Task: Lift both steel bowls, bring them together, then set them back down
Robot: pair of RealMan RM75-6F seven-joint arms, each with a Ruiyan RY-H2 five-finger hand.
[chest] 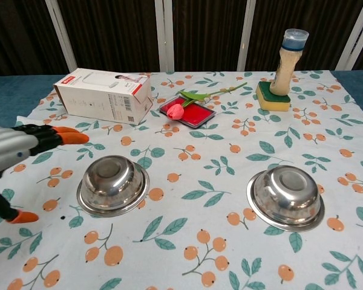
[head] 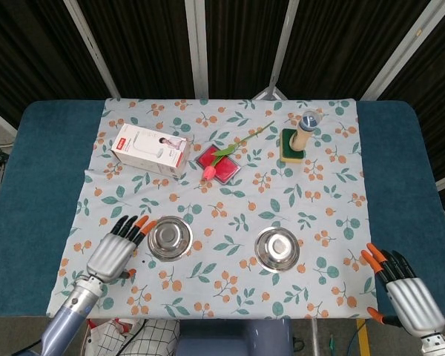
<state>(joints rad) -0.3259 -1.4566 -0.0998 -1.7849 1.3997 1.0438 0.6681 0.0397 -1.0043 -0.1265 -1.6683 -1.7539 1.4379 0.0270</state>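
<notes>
Head view: left steel bowl (head: 170,237) and right steel bowl (head: 277,248) both sit upside down on the floral tablecloth (head: 230,208), well apart, near the front edge. Left hand (head: 117,254) is just beside the left bowl on its outer side, fingers spread and pointing up-table, holding nothing, not touching the bowl as far as visible. Right hand (head: 403,289) is at the cloth's front right corner, well apart from the right bowl, fingers apart, empty. Further back: white carton (head: 150,149) lying flat, red tray (head: 219,163) with a tulip (head: 224,154) across it, bottle (head: 305,128) standing on a sponge (head: 291,146).

Chest view: left hand (chest: 18,157) comes in from the left edge, fingers extended toward the left bowl (chest: 113,183), thumb low near the cloth, nothing gripped, a gap to the bowl rim. Right bowl (chest: 285,197) rests alone on the cloth; right hand is out of this view. Carton (chest: 104,95), tray (chest: 187,110), bottle (chest: 285,61) behind.
</notes>
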